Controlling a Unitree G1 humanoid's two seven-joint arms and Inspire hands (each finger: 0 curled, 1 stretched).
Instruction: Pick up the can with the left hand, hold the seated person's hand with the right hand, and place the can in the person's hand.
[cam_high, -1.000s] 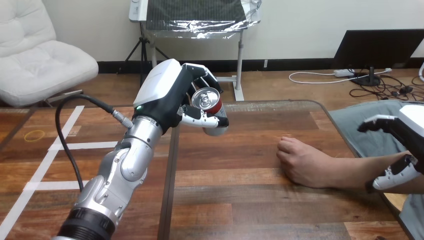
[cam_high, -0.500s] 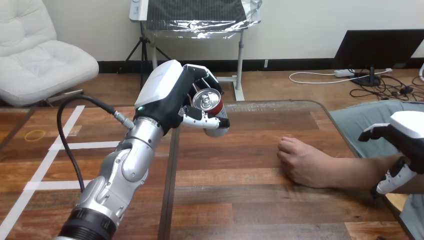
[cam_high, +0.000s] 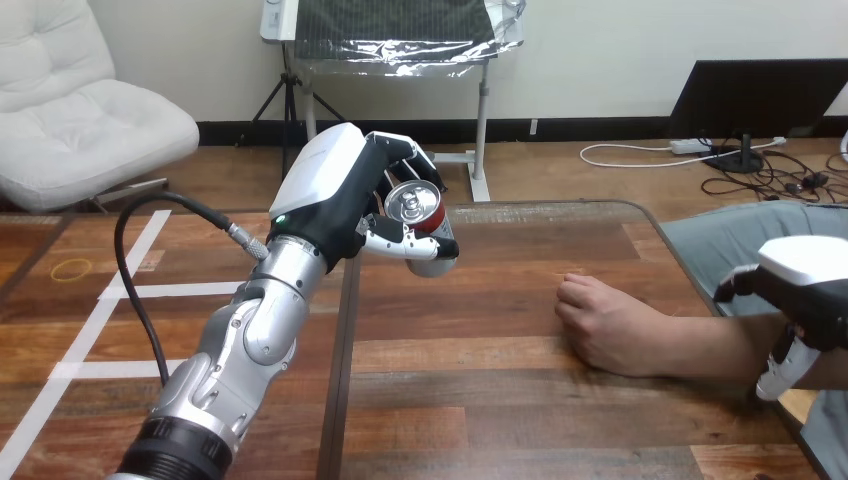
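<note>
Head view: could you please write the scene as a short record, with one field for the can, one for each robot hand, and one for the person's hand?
can: red, raised off the table, top toward the camera
left hand: curled round the can
right hand: by the person's forearm; grip unclear
person's hand: resting on the table, holding nothing
handover: not yet done

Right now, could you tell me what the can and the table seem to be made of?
The can looks like metal: bright silver top with a pull tab, glossy red side. The table looks like wood: brown planks with visible grain.
</note>
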